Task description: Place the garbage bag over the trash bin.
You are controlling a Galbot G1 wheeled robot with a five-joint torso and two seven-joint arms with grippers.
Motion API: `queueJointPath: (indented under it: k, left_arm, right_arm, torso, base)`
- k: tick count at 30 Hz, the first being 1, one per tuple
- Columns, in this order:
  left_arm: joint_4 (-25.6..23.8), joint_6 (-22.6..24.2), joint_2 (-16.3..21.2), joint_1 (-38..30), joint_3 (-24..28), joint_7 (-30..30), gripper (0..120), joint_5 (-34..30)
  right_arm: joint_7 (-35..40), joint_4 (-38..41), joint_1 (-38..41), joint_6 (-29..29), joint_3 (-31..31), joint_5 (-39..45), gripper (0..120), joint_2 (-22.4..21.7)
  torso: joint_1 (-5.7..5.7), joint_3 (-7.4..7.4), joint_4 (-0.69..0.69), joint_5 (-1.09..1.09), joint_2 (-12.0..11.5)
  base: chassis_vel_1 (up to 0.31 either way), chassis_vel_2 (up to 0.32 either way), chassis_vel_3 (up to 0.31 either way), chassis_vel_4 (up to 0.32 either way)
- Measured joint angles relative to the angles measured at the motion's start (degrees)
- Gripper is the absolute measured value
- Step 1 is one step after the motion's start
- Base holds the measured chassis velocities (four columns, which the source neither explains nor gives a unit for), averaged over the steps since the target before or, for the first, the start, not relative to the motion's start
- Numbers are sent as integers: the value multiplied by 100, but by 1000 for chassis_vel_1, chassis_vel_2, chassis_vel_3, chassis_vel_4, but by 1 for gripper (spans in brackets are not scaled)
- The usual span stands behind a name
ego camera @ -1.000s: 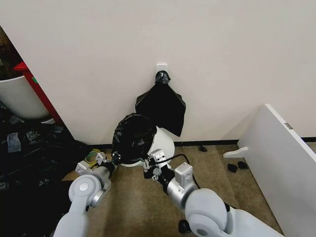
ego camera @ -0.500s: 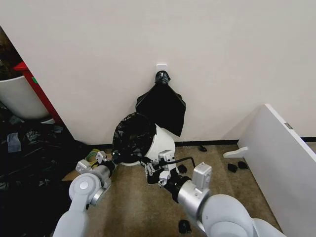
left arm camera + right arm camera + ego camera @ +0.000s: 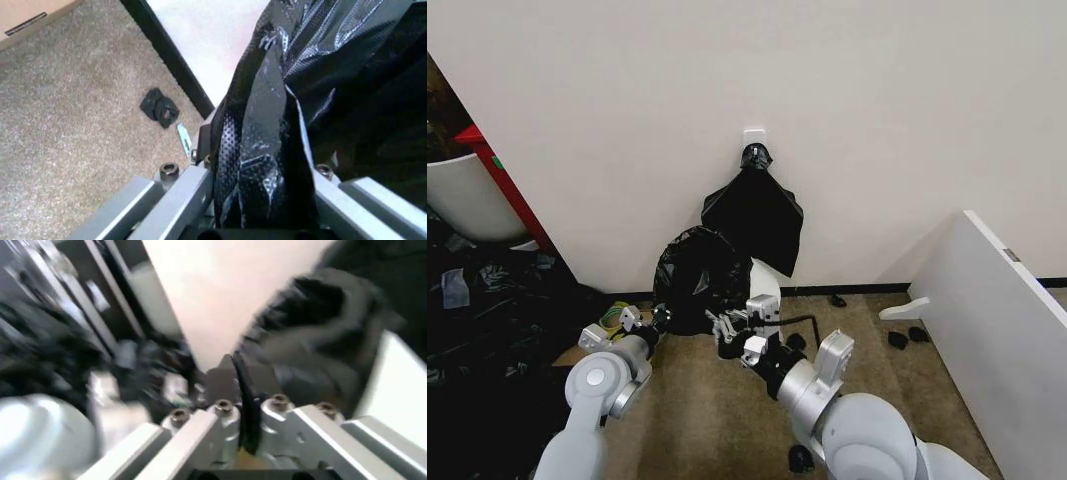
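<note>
The trash bin [image 3: 765, 287] lies tipped near the wall, its mouth toward me and wrapped by the glossy black garbage bag [image 3: 697, 278]. My left gripper [image 3: 659, 318] is at the bag's lower left edge. In the left wrist view, the left gripper [image 3: 263, 172] is shut on a fold of the garbage bag [image 3: 313, 75]. My right gripper [image 3: 727, 332] is at the bag's lower right edge, just below the bin. In the blurred right wrist view, the right gripper [image 3: 243, 392] is shut on a thin strip of black film.
A fan-shaped bunch of black bags [image 3: 753, 215] hangs on the wall behind the bin. A white tub with a red frame [image 3: 467, 195] and a heap of black sheeting [image 3: 477, 300] fill the left. A white board [image 3: 1007, 320] leans at the right. Small black bits [image 3: 897, 339] lie on the carpet.
My right gripper has moved up and left toward the bin's lower edge. More of the bin's white side is now covered by the bag. The left gripper has stayed put.
</note>
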Motion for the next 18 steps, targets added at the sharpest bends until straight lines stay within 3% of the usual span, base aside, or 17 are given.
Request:
queueJointPath:
  k: [4,6,18]
  left_arm:
    - [0,0,-1,-23,-49,-9,1,-66]
    - [0,3,-1,-69,-117,-27,1,-152]
    - [-87,43,-23,-100,-382,-121,1,-542]
  right_arm:
    - [240,19,-390,-250,9,-820,18,-119]
    - [444,89,-614,-341,61,-707,28,-129]
    - [-42,-247,-1052,391,67,-834,71,73]
  torso:
    - [0,0,-1,0,0]
    - [0,0,0,0,0]
    - [0,0,0,-1,0]
  base:
    - [0,0,0,0]
    - [0,0,0,0]
    - [0,0,0,0]
